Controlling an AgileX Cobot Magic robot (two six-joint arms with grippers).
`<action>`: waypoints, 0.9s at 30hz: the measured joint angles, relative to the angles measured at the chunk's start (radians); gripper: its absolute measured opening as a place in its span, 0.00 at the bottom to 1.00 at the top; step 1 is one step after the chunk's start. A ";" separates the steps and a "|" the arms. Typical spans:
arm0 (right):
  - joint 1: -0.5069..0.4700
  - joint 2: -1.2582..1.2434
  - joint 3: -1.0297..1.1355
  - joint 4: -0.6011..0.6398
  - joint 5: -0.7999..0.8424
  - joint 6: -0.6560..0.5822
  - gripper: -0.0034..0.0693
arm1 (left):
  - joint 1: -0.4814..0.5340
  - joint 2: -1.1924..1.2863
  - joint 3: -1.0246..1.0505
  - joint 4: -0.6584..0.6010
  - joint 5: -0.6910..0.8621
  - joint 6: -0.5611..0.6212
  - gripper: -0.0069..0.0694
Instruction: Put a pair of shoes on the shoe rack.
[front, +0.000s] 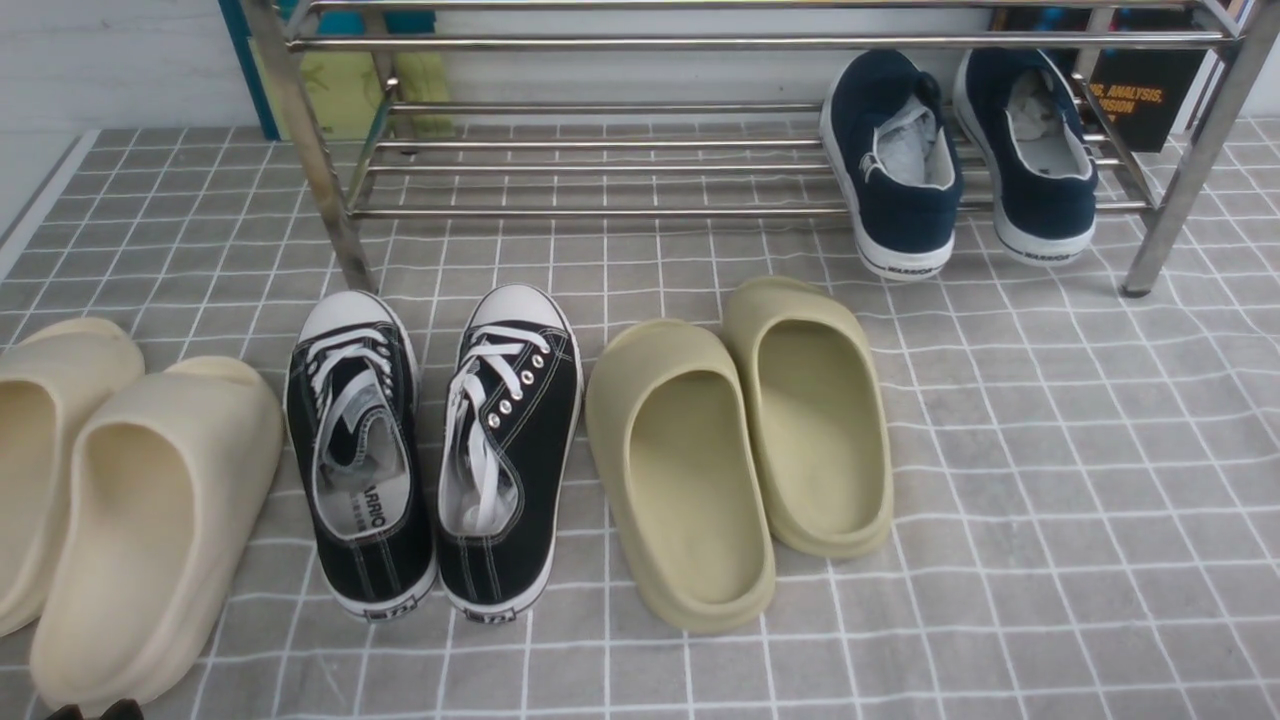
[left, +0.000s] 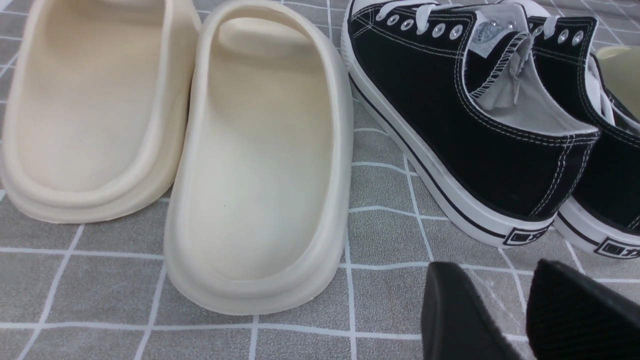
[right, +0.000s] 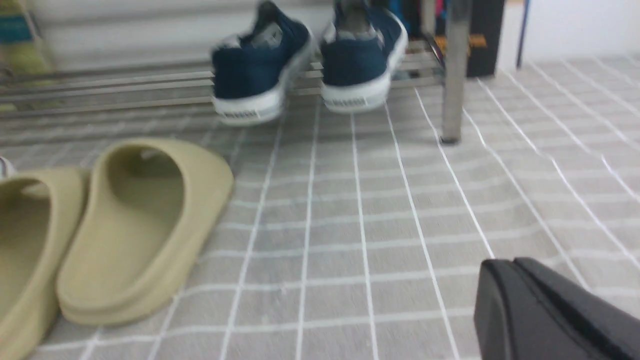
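Closest to the camera lie two cream slides (front: 120, 500), side by side on the left of the desk (front: 1050, 480), which has a grey cloth with white squares. Next to them stand two black lace-up sneakers (front: 430, 450) with white toe caps. Then come two olive slides (front: 740, 440), touching each other along their sides. That makes six shoes in a row on the desk.

Further back is one shoe rack (front: 620, 150) made of shiny metal bars. The two navy-blue shoes (front: 960, 150) sit on its low shelf, at the right end, near the right post. Their toes point to the back and their white heels stick out over the front bar. The left one is tilted a little. So there are eight shoes in all.

The left hand (left: 525, 310) hangs low over the desk, just beside the heel of a cream slide. Its two black fingers are apart with nothing between them. The right hand (right: 545, 310) shows only as one black piece at the edge, its fingers closed with nothing between them.
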 joint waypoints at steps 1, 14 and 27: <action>0.000 0.000 0.000 0.000 0.010 0.000 0.05 | 0.000 0.000 0.000 0.000 0.000 0.000 0.40; -0.036 -0.001 -0.009 0.018 0.169 -0.003 0.05 | 0.000 0.000 0.000 0.000 0.001 0.000 0.40; -0.036 -0.001 -0.009 0.018 0.169 -0.003 0.07 | 0.000 0.000 0.000 0.000 0.001 0.000 0.40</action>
